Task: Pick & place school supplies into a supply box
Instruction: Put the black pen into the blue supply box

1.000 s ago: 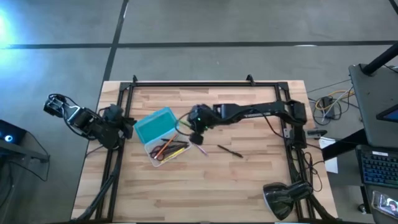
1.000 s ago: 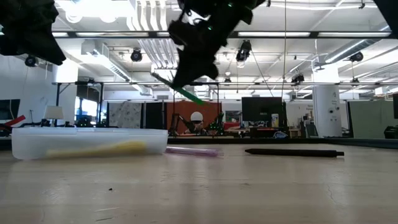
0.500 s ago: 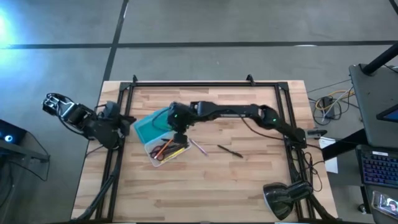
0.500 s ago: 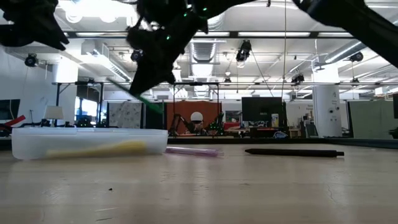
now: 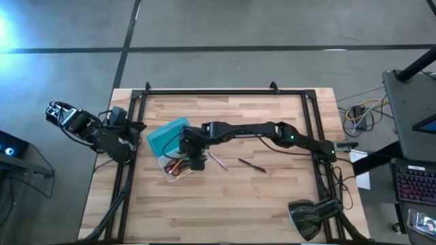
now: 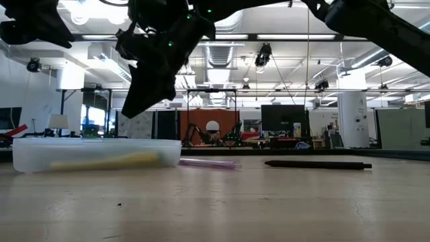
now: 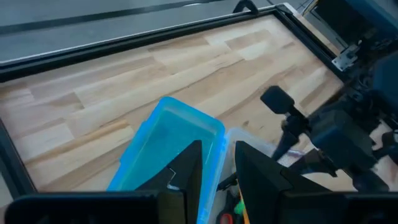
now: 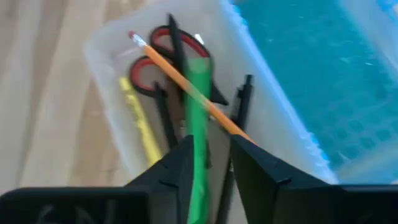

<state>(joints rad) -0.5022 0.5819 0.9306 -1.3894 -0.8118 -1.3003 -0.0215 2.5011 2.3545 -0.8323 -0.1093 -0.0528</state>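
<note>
The supply box (image 5: pixel 170 145) lies open on the table's left half, with the turquoise lid (image 5: pixel 166 137) toward the far left and the translucent tray (image 5: pixel 181 165) beside it. Inside the tray I see red-handled scissors (image 8: pixel 149 65), an orange pencil (image 8: pixel 186 87), dark pens (image 8: pixel 239 102) and a yellow stick (image 8: pixel 140 124). My right gripper (image 5: pixel 195 154) hovers over the tray, opening above a green marker (image 8: pixel 198 112). My left gripper (image 7: pixel 217 171) waits open at the table's left edge, pointing at the box. My right gripper no longer holds the green marker between its two fingers (image 8: pixel 177 168), coming from above and slanting down. The marker lies below the fingers, free of them. It lies among the things in the tray.
A pink-purple pen (image 5: pixel 216 161) lies on the table just right of the tray, and a dark pen (image 5: pixel 252 165) lies farther right. A dark metal frame (image 5: pixel 204 92) runs along the table's far and side edges. Bare wood stretches across the near half.
My right gripper has carried the green marker toward the table's left, from beside the box's right side to above the tray, and has come lower. It has opened and let go of the marker. The box and the loose pens have not moved.
</note>
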